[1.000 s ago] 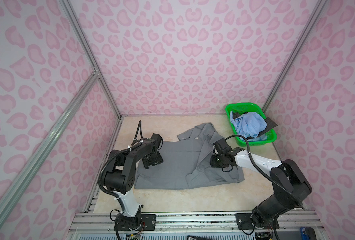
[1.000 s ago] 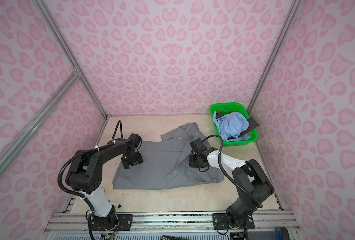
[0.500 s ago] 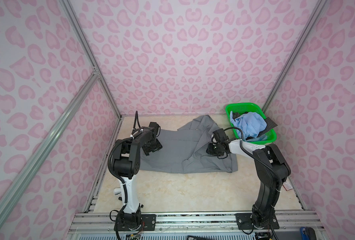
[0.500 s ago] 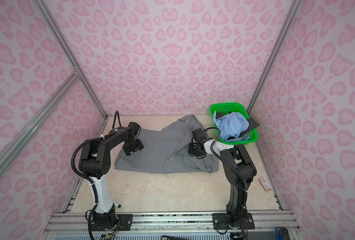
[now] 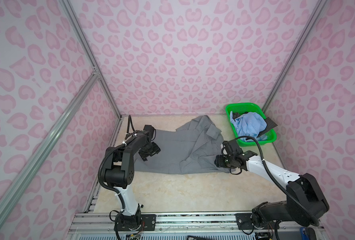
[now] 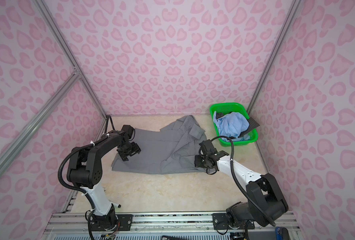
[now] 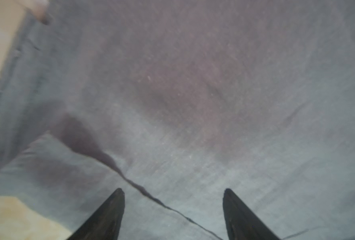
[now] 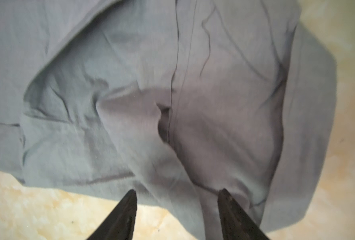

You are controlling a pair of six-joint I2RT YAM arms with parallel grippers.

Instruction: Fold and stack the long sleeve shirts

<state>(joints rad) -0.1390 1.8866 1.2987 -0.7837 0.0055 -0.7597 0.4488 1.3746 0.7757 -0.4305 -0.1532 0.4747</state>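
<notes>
Both grippers slack over a grey shirt [image 5: 182,149] spread on the table [image 5: 172,193]
The shirt lies toward the table's 12 o'clock, near the green basket [image 5: 247,143] at 2 o'clock, which holds a light blue shirt [image 5: 248,124]; the left gripper [image 7: 173,190] hovers, jaws apart and empty, over its 9 o'clock edge, while the right gripper [image 8: 177,190], jaws apart, sits at its 4 o'clock corner, a loose fold between its fingers

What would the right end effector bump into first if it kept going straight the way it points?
The grey shirt. The right end effector stands open with a ridge of that cloth right ahead of its tips. Whether it touches now is too blurry to tell.
</notes>
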